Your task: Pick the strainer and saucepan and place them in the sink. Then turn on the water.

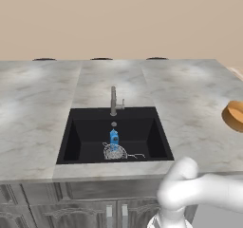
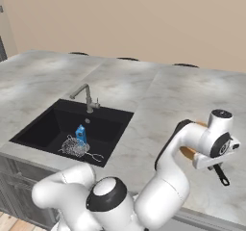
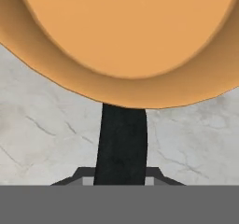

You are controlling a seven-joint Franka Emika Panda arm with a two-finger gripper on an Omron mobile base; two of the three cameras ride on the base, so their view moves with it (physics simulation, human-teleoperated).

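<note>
Gripper (image 3: 120, 180) straddles the dark handle of the saucepan (image 3: 126, 36) on the countertop (image 1: 190, 94) right of the sink (image 1: 76, 132); grip state cannot be told. Strainer (image 1: 115, 151) lies at the sink's front edge beside a blue bottle (image 1: 114, 137).

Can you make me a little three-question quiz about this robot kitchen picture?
1. True or false: the strainer lies in the sink.
2. Where is the saucepan? A in the sink, B on the counter, C on the floor.
3. Fill in: the small bottle beside the strainer is ____.

Key: 1 true; 2 B; 3 blue.
</note>
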